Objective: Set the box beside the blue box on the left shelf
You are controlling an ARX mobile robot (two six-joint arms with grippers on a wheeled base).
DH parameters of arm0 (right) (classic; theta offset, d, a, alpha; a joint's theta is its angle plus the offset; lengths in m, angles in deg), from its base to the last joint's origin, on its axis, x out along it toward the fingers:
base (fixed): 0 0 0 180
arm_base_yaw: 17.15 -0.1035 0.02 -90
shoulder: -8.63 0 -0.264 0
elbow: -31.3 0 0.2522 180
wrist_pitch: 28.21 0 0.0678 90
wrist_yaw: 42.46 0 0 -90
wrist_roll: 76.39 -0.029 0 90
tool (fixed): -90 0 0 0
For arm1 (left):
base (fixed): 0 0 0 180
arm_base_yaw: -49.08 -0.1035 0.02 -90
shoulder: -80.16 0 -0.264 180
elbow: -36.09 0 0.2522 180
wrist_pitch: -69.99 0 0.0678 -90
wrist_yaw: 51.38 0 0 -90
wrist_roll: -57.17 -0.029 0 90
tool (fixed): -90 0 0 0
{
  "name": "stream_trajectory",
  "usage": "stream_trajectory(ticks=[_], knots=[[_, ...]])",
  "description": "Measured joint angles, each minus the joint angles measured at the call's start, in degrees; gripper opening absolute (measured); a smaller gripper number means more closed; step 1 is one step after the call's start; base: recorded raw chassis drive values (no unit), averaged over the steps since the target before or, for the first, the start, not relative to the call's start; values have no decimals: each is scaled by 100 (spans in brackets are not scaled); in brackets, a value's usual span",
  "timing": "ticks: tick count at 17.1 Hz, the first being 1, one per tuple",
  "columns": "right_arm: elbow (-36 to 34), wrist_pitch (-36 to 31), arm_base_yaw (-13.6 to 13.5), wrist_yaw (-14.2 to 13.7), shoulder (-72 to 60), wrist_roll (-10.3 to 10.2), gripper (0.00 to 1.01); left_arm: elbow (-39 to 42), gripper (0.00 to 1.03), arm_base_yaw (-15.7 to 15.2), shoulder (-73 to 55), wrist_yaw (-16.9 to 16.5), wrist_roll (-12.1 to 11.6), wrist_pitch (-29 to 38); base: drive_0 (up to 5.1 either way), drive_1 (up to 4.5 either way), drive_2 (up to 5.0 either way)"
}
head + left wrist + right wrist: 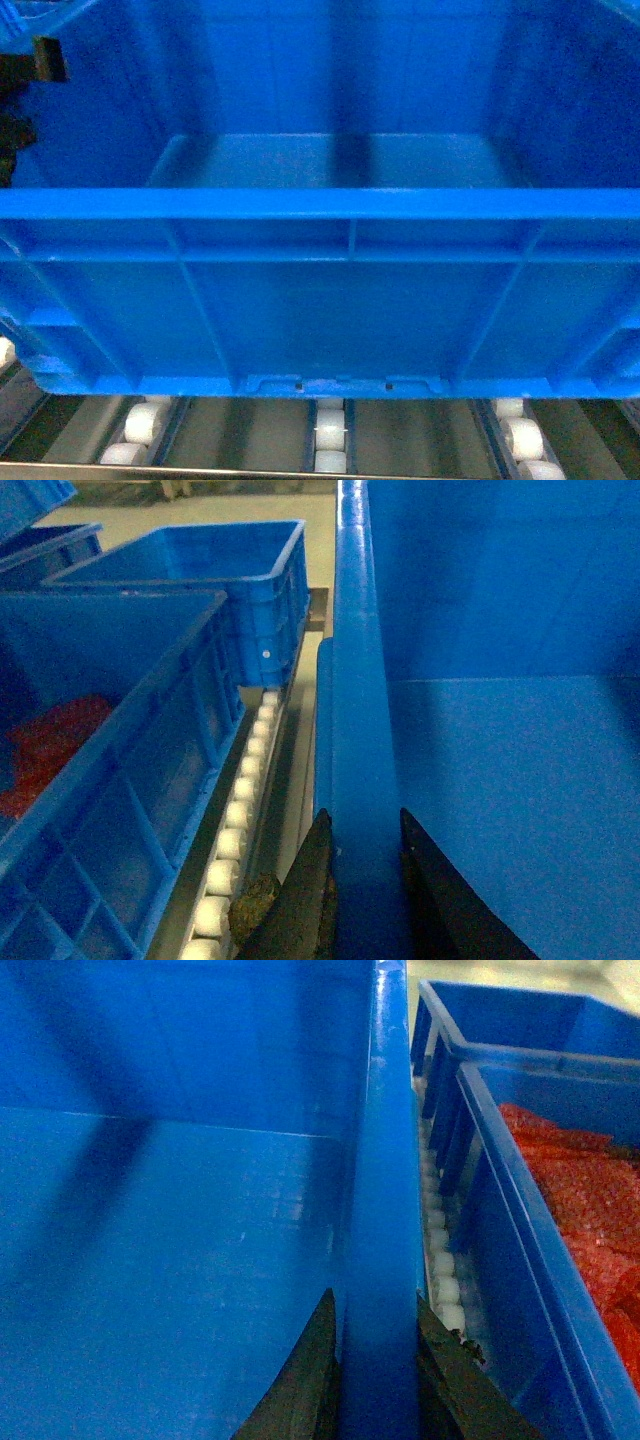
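Observation:
The box (320,300), a large bright blue ribbed crate, fills the head view with its near wall over the white rollers of the left shelf (330,435). Its floor is bare. My left gripper (364,820) is shut on the box's left rim (355,680), one dark finger on each side. My right gripper (374,1300) is shut on the right rim (390,1160) the same way. A blue box (110,740) holding red material stands just to the left, across a roller track (245,800). Whether the held box rests on the rollers I cannot tell.
Another blue crate (220,590) stands behind the left neighbour. On the right, past a roller track (440,1260), a blue crate (520,1210) full of red material (580,1190) sits close, with one more crate (520,1015) behind it. A metal shelf edge (200,468) runs along the front.

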Motion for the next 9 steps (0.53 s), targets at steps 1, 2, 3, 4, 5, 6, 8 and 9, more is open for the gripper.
stream_trajectory(ticks=[1, 2, 3, 4, 5, 6, 8, 9], knots=[[57, 227, 39, 39, -66, -9, 12, 0, 9, 0, -131, -28, 2, 15, 0, 0, 0], [188, 337, 107, 109, -236, 4, 12, -2, 9, -11, -306, -42, 37, 125, 0, 0, 0], [286, 293, 155, 162, -398, 37, 12, -28, 9, -42, -514, -63, 105, 229, 0, 0, 0], [396, 251, 166, 192, -645, 74, 12, -138, 9, -76, -769, -98, 125, 293, 0, 0, 0], [415, 254, 184, 208, -686, 74, 12, -166, 9, -83, -813, -111, 125, 293, 0, 0, 0], [452, 258, 186, 229, -769, 68, 12, -225, 9, -83, -898, -140, 125, 282, 0, 0, 0], [494, 275, 186, 229, -852, 68, 12, -278, 9, -85, -975, -170, 120, 264, 0, 0, 0], [533, 313, 188, 229, -931, 61, 12, -304, 9, -87, -1012, -181, 120, 251, 0, 0, 0]])
